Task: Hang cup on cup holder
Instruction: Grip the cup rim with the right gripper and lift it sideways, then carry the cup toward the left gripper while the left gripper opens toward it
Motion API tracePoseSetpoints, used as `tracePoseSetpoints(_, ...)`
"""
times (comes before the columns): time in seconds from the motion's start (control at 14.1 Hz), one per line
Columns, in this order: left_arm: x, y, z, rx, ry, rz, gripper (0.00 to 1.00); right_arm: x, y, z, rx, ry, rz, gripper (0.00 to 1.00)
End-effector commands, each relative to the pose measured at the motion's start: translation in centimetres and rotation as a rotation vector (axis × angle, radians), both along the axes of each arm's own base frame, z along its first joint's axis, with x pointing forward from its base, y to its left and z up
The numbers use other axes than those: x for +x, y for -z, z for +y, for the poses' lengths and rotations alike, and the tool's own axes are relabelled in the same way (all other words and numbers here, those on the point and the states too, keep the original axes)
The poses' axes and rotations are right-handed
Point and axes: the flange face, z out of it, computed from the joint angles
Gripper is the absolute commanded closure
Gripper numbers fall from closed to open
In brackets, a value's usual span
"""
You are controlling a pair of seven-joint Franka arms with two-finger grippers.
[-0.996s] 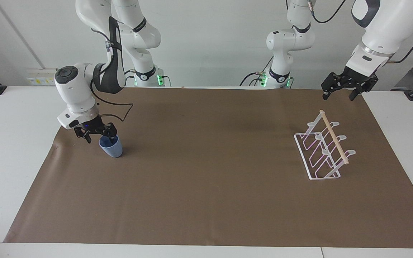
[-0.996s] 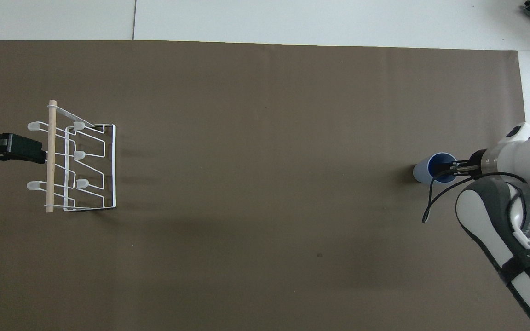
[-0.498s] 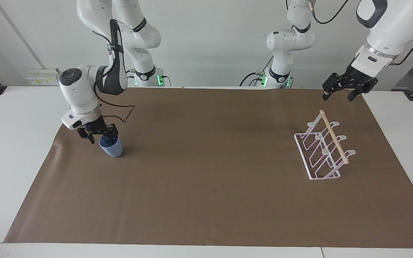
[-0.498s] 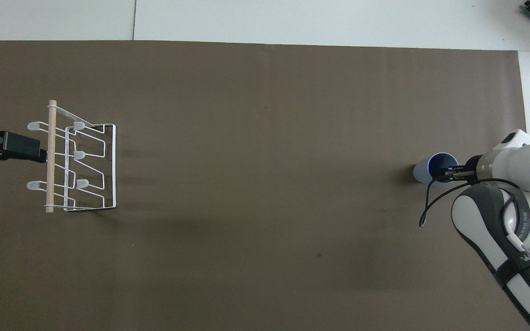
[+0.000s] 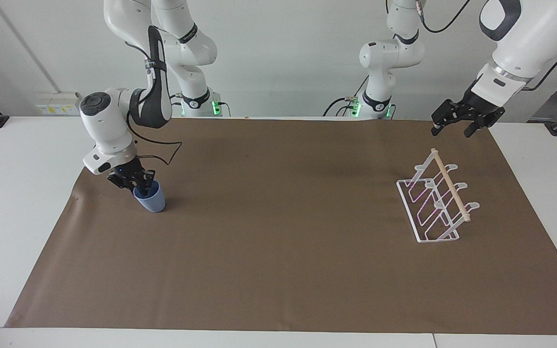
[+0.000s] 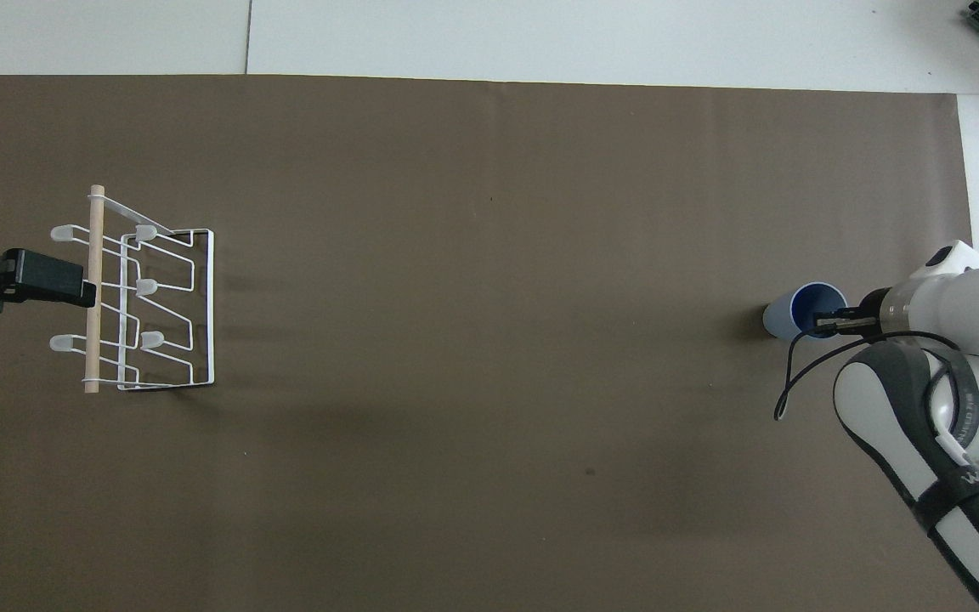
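The cup (image 5: pixel 151 199) (rim up, axis slightly tilted) is seen left of centre, its rim between the closing fingers of the right gripper (image 5: pixel 136 184). The left gripper (image 5: pixel 452 126) is held spread at upper right.

The scene is lit evenly and brightly from above, with no hard glare seen on the brown mat (image 5: pixel 278 241). Soft, diffuse shadows are cast on it: a faint smudge beside the cup (image 6: pixel 800 311), pale streaks spreading from the cup holder (image 6: pixel 145 297) toward the mat's middle, and a broad dim band across the mat in the overhead view. Both views are rendered sharply throughout; little distortion is noticed at the edges. Green indicator lights (image 5: pixel 216 107) are seen glowing at the arm bases.
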Motion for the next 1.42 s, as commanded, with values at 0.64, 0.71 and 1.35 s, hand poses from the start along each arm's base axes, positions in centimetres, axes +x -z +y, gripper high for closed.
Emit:
tracePoseSetpoints(0.64, -0.4, -0.3, -0.6, -0.238, -0.256, -0.013, 0.00, 2.2, -3.8, 0.8, 0.013, -0.017, -0.024, 1.00)
tracePoseSetpoints(0.71, -0.3, -0.4, -1.2, -0.273, -0.293, -0.007, 0.00, 2.7, -4.5, 1.9, 0.029, -0.029, -0.020, 1.00)
tracePoseSetpoints(1.35, -1.9, 0.2, -4.6, -0.492, -0.507, 0.132, 0.00, 3.1, -6.5, 17.3, 0.495, 0.015, -0.029, 1.00)
